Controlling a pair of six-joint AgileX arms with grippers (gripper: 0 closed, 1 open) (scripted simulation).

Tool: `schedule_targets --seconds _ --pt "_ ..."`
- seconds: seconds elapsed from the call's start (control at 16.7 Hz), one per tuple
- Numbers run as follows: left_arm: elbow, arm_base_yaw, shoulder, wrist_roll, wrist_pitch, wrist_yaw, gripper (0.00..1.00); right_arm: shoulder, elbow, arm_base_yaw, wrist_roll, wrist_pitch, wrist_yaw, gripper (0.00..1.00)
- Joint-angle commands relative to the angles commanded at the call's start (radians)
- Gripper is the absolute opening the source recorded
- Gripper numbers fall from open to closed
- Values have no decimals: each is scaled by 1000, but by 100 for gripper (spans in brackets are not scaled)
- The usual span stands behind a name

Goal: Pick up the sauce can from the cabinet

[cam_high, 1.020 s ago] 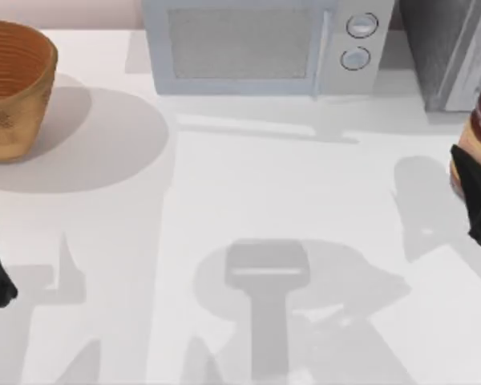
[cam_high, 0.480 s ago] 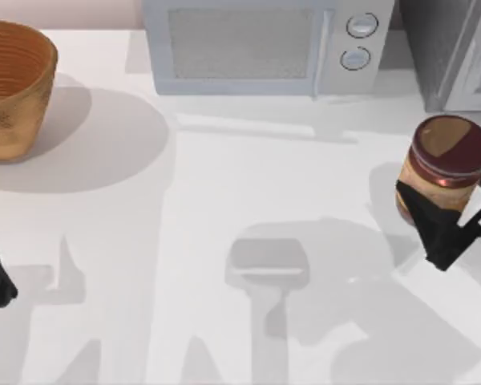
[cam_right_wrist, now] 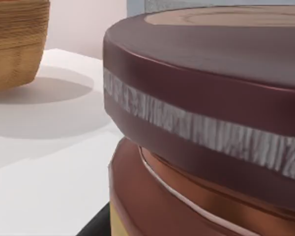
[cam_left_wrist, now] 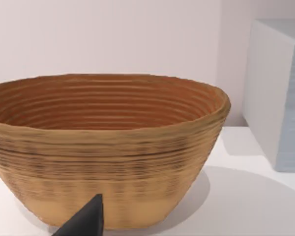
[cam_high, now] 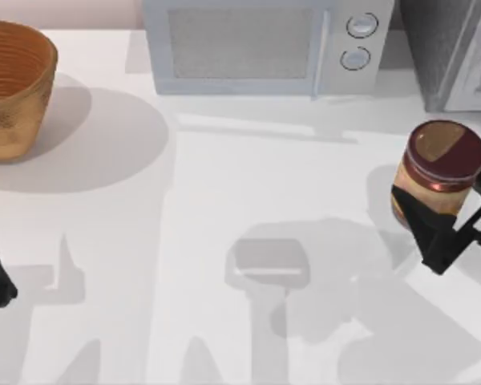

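My right gripper (cam_high: 434, 228) is holding the sauce can (cam_high: 442, 164), fingers clamped on its label.
The can is hanging above the white table (cam_high: 224, 208) at the right, near of the cabinet (cam_high: 453, 48); my left arm is idling at the left edge; microwave (cam_high: 256, 48) and basket (cam_high: 12, 88) are standing along the far side before a pale pink wall (cam_left_wrist: 113, 34).

A white worktop (cam_high: 224, 200) carries a woven basket (cam_high: 12, 88) at far left, a pale microwave (cam_high: 264, 46) at the back, and the speckled cabinet (cam_high: 453, 52) at far right.
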Motion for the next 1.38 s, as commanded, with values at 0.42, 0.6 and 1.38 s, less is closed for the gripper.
schedule_targets --seconds 0.42,0.6,1.38 --pt "0 0 0 0 0 0 100 158 171 119 -1 -20 100 0" --pt "0 0 0 0 0 0 100 188 213 136 -5 -24 135 0" --pt "0 0 0 0 0 0 100 188 213 136 -5 -24 135 75"
